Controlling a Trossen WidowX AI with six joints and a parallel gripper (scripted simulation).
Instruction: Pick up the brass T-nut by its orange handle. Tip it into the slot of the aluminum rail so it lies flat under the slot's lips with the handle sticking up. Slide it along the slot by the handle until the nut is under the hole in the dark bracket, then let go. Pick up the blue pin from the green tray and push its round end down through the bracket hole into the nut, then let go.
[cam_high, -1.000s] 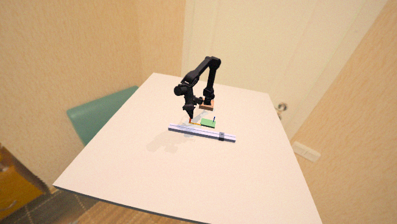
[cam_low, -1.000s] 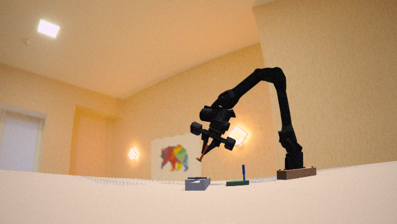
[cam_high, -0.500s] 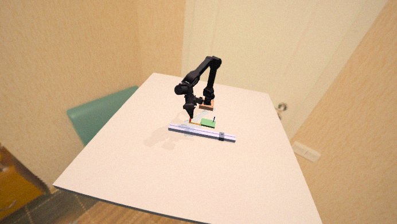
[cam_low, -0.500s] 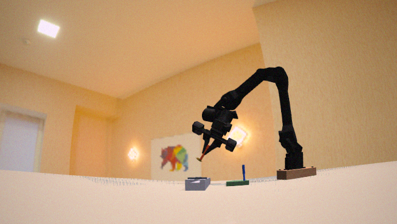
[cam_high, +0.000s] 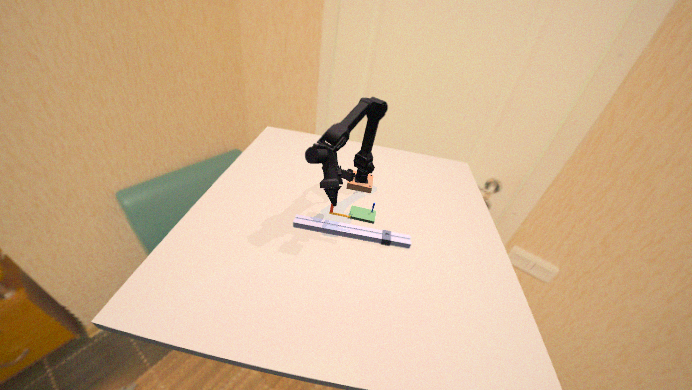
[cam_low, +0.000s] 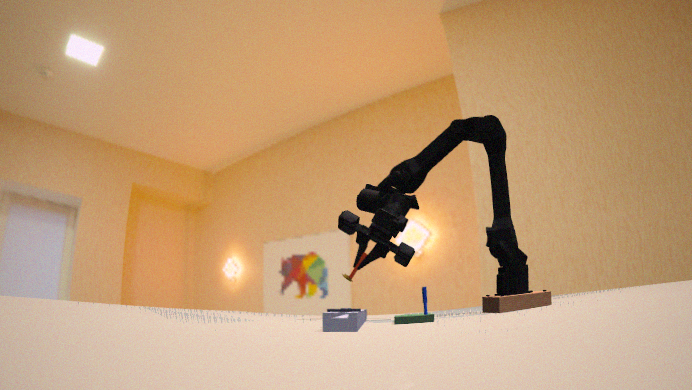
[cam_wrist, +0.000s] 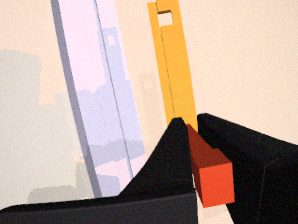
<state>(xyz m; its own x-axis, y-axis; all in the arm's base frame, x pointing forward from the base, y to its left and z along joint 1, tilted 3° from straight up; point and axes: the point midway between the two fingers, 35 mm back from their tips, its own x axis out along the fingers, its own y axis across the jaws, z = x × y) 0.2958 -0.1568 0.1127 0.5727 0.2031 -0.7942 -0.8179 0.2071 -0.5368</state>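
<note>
Here's my black parallel-jaw gripper (cam_high: 334, 204) (cam_low: 357, 267) (cam_wrist: 189, 125), fingers nearly together, clamped on the orange, square-sided handle (cam_high: 332, 209) (cam_low: 359, 266) (cam_wrist: 216, 184)! On its lower end, the long brass T-nut (cam_high: 341, 215) (cam_low: 347, 277) (cam_wrist: 177, 65) hangs in the air, outside the slot, its square hole showing up in the wrist view. From above, it points right, towards the flat green tray (cam_high: 362, 214) (cam_low: 414, 319), and there's the slim blue pin (cam_high: 373, 207) (cam_low: 425, 300), upright in that tray! Across the near side runs the pale aluminum rail (cam_high: 340, 230) (cam_low: 341, 322) (cam_wrist: 82, 65), left to right, the dark bracket (cam_high: 386, 237) (cam_low: 344, 310) sitting towards its right end. And on the far side, my arm rises from its brown block base (cam_high: 352, 186) (cam_low: 517, 302).
</note>
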